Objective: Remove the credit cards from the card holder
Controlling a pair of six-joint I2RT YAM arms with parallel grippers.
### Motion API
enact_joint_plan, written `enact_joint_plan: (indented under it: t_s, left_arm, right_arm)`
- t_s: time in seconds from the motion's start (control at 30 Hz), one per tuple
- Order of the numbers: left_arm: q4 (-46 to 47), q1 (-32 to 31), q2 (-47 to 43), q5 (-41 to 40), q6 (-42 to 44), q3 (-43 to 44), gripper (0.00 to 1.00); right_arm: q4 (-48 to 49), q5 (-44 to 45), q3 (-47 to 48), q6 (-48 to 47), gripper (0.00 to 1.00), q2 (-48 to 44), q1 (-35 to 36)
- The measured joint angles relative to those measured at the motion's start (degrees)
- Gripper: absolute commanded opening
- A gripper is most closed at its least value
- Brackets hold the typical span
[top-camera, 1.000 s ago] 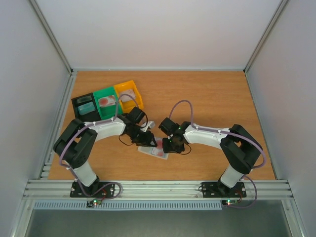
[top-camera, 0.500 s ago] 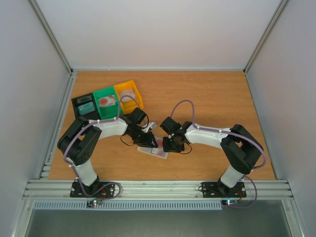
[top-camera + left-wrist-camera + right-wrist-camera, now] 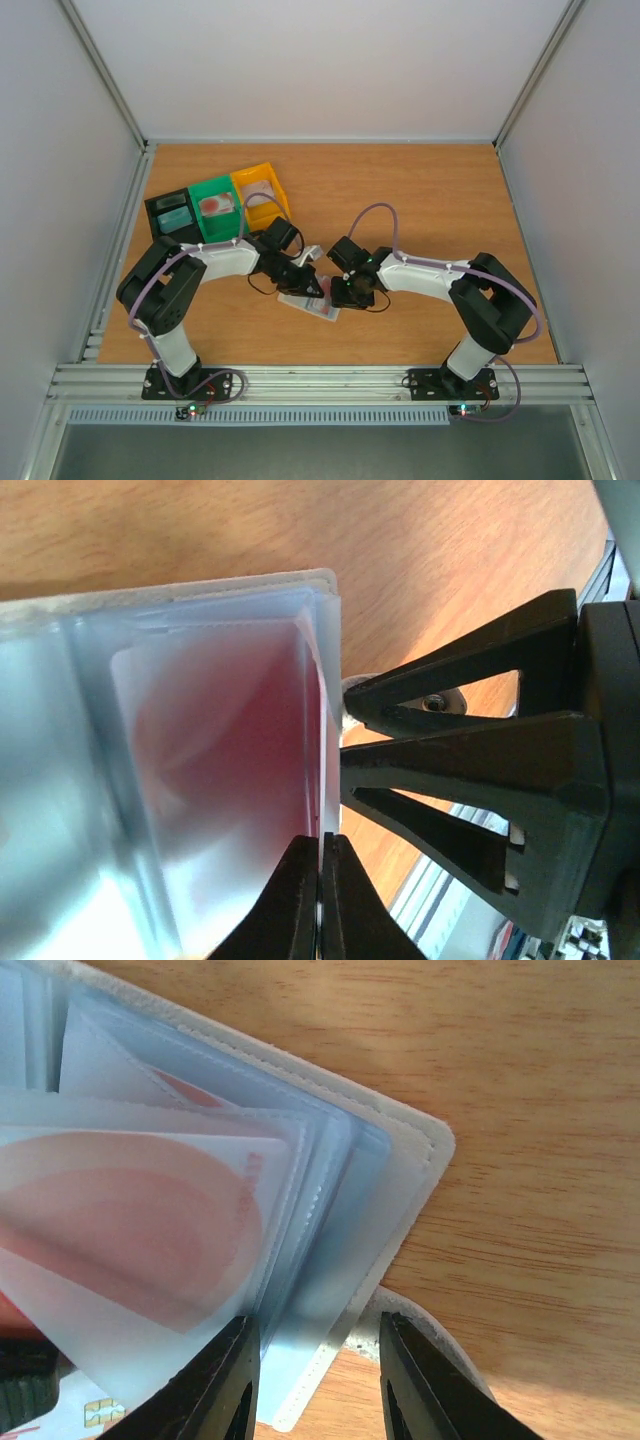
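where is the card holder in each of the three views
Top external: the card holder lies on the table between the two grippers, at centre.
Left wrist: it fills the left half, the left gripper shut on its edge.
Right wrist: it covers the upper left.
Shared landmark: the reddish card inside the sleeve, which shows in both wrist views.

Translucent bluish card holder (image 3: pixel 400 1175), reddish-pink card (image 3: pixel 130 1220)

no legible txt, tiny red print on pink card (image 3: pixel 130 1220) edge, too blurred
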Motion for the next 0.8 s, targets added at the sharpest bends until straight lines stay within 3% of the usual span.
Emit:
enact_joint_plan:
  t_s: [0.23, 0.5, 0.63, 0.8]
  left_arm:
    - [-0.92, 1.01, -0.13, -0.66, -0.04, 0.00, 0.00]
    - [-0.94, 3.91, -3.91, 0.39, 2.62, -1.46, 0.00]
    - [0.07, 3.96, -5.79, 2.14, 3.76, -3.65, 0.00]
    - [-1.97, 5.92, -6.78, 2.60, 5.53, -4.26, 0.00]
  right_arm:
    - [2.71, -0.79, -2.40, -0.48, 0.37, -1.75, -0.74]
    - [9.55, -5.01, -10.54, -8.22, 0.48, -14.10, -2.36]
    - [14.69, -8.07, -11.39, -10.08, 0.47, -20.17, -3.82]
    - [15.21, -8.57, -11.50, -10.54, 0.47, -20.37, -6.32]
